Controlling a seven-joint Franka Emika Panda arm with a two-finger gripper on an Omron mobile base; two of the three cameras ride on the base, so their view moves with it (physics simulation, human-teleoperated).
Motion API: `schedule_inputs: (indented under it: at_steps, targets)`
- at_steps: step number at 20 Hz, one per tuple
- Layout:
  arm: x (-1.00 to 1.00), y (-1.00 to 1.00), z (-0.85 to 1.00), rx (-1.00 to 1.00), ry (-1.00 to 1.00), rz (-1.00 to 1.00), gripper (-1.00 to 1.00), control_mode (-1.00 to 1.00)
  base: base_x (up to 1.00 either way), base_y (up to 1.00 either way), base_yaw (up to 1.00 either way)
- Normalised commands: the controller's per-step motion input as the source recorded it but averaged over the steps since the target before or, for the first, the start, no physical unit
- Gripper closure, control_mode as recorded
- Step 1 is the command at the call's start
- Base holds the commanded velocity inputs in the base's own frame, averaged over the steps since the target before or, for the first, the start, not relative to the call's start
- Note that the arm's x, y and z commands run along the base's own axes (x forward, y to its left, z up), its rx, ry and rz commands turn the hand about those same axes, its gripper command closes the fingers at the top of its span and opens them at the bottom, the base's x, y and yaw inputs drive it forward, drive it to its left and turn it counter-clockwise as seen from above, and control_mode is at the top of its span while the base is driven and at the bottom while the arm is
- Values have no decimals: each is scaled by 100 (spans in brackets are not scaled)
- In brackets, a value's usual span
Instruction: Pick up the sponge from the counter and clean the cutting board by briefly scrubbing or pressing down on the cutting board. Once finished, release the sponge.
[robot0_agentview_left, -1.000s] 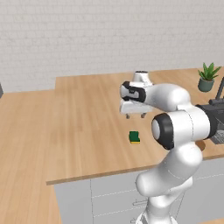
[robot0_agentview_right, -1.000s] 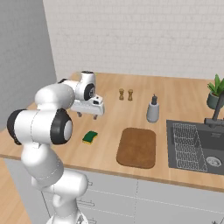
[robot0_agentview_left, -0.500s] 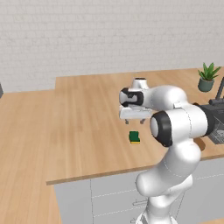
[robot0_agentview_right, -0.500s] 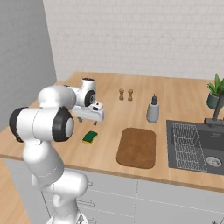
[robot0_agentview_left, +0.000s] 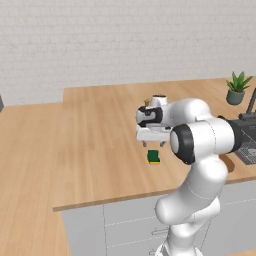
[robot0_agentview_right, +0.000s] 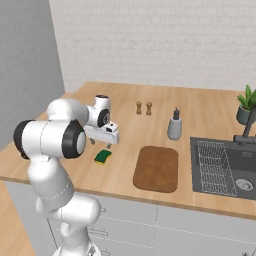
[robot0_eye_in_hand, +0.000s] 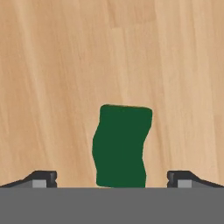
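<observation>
The sponge (robot0_agentview_left: 153, 157) (robot0_agentview_right: 102, 157) (robot0_eye_in_hand: 120, 146) lies on the light wooden counter (robot0_agentview_left: 90, 135) (robot0_agentview_right: 130, 125) (robot0_eye_in_hand: 65, 65), dark green face up with a yellow layer at its side. My gripper (robot0_agentview_left: 152, 145) (robot0_agentview_right: 100, 144) (robot0_eye_in_hand: 111, 178) hangs just above it, pointing down, open, with the sponge between the two spread fingertips in the hand view. Nothing is held. The reddish-brown cutting board (robot0_agentview_right: 156, 168) lies to the right of the sponge near the counter's front edge; in the left base view a sliver of the board (robot0_agentview_left: 228, 163) shows behind my arm.
A grey soap bottle (robot0_agentview_right: 174, 128) and two small shakers (robot0_agentview_right: 143, 108) stand behind the board. A dark sink (robot0_agentview_right: 222, 167) with a rack and a potted plant (robot0_agentview_right: 246, 104) (robot0_agentview_left: 236, 89) are at the right. The counter's front edge (robot0_agentview_left: 125, 196) runs close to the sponge.
My gripper has come down and slightly toward the counter's front, ending just over the sponge. The sponge and the board have not moved.
</observation>
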Motion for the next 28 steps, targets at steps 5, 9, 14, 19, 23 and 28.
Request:
schedule_inputs:
  at_steps: [5,9,14,19,23,28]
  targets:
    - [-1,0,-22,0,5,-5,-100,-100,0,0,0]
    - [-14,0,-14,0,6,-6,-100,-100,0,0,0]
    - [-21,-2,0,0,5,-1,-100,-100,0,0,0]
    - [-21,-2,0,0,11,0,-100,-100,0,0,0]
    - [-4,0,-3,0,3,0,-100,-100,0,0,0]
    - [25,0,-1,0,0,0,-100,-100,0,0,0]
